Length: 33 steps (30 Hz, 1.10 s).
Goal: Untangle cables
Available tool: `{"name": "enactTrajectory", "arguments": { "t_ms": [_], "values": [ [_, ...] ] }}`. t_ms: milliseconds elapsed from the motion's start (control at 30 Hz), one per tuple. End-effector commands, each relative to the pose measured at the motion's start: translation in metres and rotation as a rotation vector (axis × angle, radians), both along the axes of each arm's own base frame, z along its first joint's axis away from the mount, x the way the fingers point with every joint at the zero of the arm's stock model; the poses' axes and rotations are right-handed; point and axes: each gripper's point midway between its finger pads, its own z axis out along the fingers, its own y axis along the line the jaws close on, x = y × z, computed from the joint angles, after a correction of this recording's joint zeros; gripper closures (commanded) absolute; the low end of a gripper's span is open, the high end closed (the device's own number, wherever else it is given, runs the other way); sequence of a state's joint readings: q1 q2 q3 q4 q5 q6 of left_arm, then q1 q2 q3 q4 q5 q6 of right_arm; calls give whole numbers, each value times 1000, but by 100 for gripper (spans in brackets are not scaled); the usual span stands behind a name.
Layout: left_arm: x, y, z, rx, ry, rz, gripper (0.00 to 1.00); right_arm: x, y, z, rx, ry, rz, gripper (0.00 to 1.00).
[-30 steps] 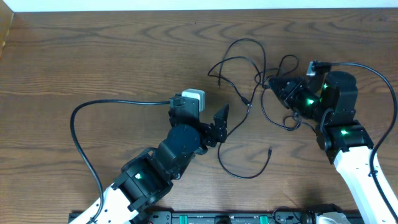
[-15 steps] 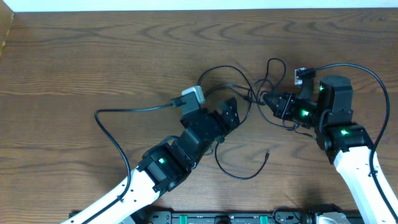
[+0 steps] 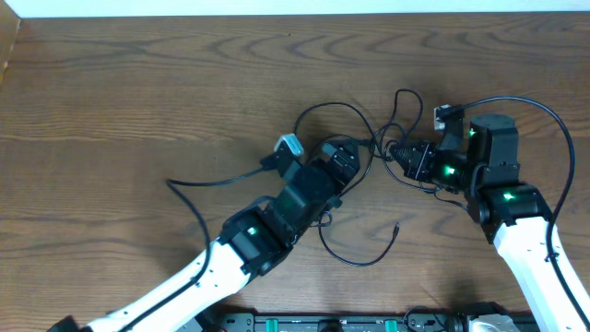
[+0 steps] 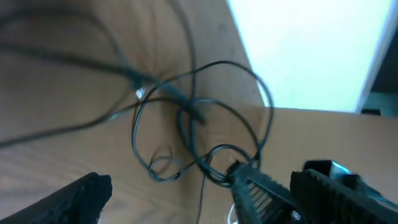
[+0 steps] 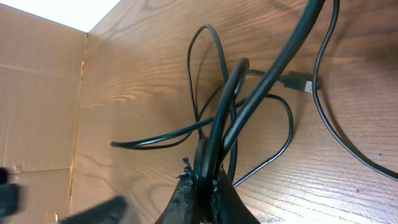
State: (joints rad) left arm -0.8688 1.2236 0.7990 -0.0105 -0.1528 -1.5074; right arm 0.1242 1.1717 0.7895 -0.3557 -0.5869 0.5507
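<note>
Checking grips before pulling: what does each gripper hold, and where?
Right gripper pinches black cables mid-length, where loops bunch together; left gripper open, holding nothing.

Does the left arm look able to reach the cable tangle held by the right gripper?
Probably yes. The left gripper is open and close beside the cables, with nothing between them. The right gripper pinches them from the opposite side, so the near loops are free.

The cables (image 3: 376,140) are held partly above the table (image 3: 138,83), a little right of its middle. They are bunched between the left tool (image 3: 347,155) on their left and the right tool (image 3: 395,149) on their right. One loop reaches toward the far edge. Another trails toward the near edge, in front of the bunch.
</note>
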Motion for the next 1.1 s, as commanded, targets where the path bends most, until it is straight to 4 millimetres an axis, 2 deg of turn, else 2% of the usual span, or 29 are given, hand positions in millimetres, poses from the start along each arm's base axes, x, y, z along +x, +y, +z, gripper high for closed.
{"name": "enactTrajectory", "arguments": {
  "t_ms": [0,100,267,433,600,633,733,900,1067],
  "values": [
    [-4,-10,-10,-123,134,41,2,0,1,2,-11,-6,2,98],
    [3,-5,-17,-125,147,111,2,-4,1,-2,-3,31,-8,98],
    [20,8,-24,-80,95,221,19,-16,-1,-14,38,169,-67,98],
    [27,1,-34,-77,93,225,27,-26,5,-15,77,225,-43,98],
    [27,-1,-49,-48,119,220,32,-30,11,-12,134,270,-42,99],
    [27,-1,-50,-45,120,221,36,-30,11,-12,135,271,-44,98],
    [29,-2,-47,-57,106,222,42,-30,9,-14,129,278,-58,98],
    [35,-10,-31,-54,20,171,43,-30,8,-16,131,297,-79,98],
    [35,-12,-30,-54,15,162,44,-26,2,-19,129,324,-147,98]
  ]
}}
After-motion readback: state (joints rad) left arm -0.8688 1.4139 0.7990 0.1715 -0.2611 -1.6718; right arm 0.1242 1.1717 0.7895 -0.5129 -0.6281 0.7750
